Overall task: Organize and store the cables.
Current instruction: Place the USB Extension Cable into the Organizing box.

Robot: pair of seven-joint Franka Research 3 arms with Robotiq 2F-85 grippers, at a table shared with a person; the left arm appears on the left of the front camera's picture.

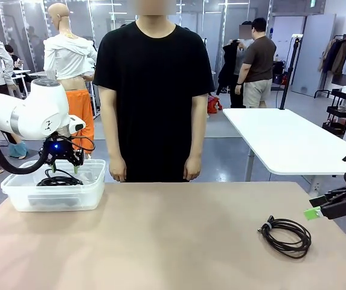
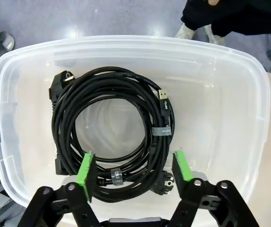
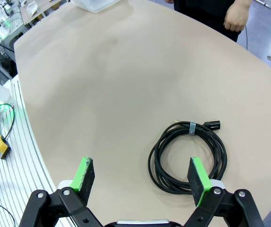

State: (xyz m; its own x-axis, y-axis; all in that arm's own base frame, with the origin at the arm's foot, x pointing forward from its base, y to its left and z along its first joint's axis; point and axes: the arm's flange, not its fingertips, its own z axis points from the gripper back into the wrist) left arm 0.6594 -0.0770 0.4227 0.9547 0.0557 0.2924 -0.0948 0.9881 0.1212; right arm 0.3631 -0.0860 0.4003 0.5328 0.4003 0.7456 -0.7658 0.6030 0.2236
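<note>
While the left gripper hangs over the clear plastic bin at the table's left end, we see its green-padded fingers spread wide and gripping nothing. The coiled black cables, one ending in a USB plug, lie on the bin floor beneath them. The right gripper likewise stands wide open and empty, well above the tan table, near a tied coil of black cable lying on it.

One bin; one loose cable coil; binned coils uncountable.
</note>
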